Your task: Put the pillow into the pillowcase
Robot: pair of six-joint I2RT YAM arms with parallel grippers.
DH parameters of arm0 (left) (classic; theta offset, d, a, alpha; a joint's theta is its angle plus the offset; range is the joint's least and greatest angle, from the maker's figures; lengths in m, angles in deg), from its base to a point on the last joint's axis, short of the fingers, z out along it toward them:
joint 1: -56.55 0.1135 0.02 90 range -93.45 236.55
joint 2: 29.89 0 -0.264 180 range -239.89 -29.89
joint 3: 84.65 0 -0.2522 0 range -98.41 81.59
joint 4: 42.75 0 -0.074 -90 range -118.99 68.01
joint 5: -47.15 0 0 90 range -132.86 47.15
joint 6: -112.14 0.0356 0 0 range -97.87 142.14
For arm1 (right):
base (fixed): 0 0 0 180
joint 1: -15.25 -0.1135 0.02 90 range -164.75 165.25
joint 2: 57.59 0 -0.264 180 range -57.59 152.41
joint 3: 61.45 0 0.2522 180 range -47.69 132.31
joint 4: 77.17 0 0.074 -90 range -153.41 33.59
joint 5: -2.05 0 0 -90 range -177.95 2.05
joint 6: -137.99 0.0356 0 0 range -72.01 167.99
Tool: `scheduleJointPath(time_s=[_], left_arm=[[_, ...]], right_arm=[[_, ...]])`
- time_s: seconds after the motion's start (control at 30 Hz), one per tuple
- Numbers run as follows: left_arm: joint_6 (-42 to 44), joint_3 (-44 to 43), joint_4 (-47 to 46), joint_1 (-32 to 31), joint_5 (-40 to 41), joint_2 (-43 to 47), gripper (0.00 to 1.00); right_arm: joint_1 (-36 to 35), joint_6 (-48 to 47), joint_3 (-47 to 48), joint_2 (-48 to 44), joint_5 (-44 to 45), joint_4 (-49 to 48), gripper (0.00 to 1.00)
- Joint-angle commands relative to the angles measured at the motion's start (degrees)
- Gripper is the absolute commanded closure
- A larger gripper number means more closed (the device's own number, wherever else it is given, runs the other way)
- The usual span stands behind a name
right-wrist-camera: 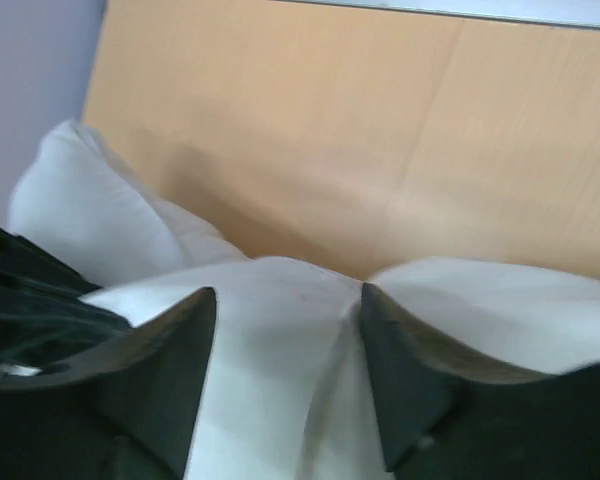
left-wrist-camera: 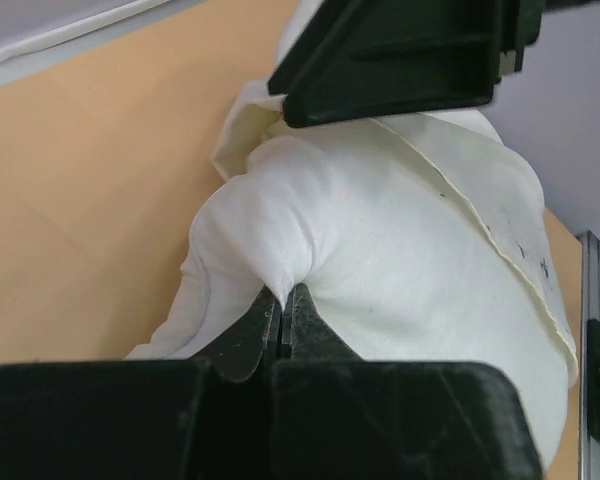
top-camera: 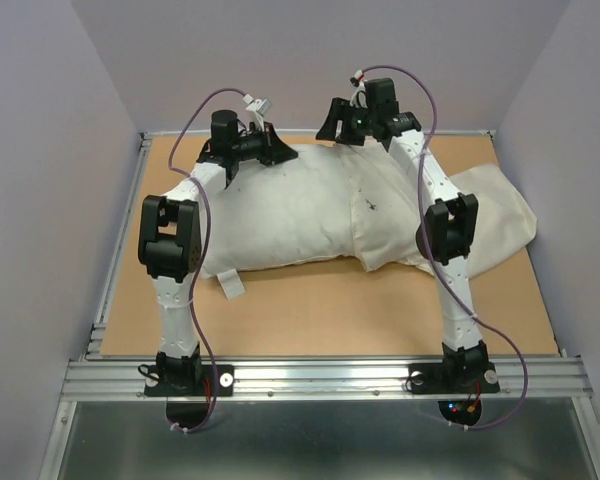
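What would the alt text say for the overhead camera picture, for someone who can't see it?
A plump greyish-white pillow lies partly inside a limp cream fabric pillowcase on a tan wooden table. The robot's left pincer and right pincer both reach to its far edge.

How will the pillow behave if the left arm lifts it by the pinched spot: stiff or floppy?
Probably floppy: the pillow puckers into a fold where the left gripper pinches it, so the rest would likely sag. It looks puffy, so probably light for its size. Such a small pinch might slip.
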Motion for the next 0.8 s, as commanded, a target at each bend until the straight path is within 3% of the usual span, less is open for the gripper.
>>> scheduleJointPath(time_s=[0.0,0.13,0.17,0.3,0.43,0.6,0.77], left_arm=[[-2.27,-1.12,0.18,2.07,8.23,2.57,1.00],[0.10,-1.91,2.12,2.43,8.42,2.47,1.00],[0.37,-1.74,2.12,2.34,8.42,2.73,1.00],[1.51,-0.86,1.95,1.90,8.51,3.35,1.00],[3.00,-0.33,2.30,1.63,8.60,4.40,1.00],[4.50,0.46,3.44,1.19,9.30,5.20,1.00],[5.29,1.07,3.18,0.40,9.56,5.99,1.00]], right_arm=[[-1.62,-7.21,2.04,-4.27,5.75,-6.02,0.19],[-1.80,-15.67,-15.96,-20.78,14.10,-3.74,0.16],[-2.32,-18.21,-22.09,-26.99,16.46,-1.73,0.18],[-5.04,-22.01,-28.29,-33.46,19.65,7.13,0.30],[-7.33,-22.02,-26.98,-31.10,17.38,15.25,0.50],[-10.23,-23.17,-29.00,-30.31,15.34,15.95,0.50],[-10.76,-23.34,-31.12,-27.68,20.33,15.60,0.49]])
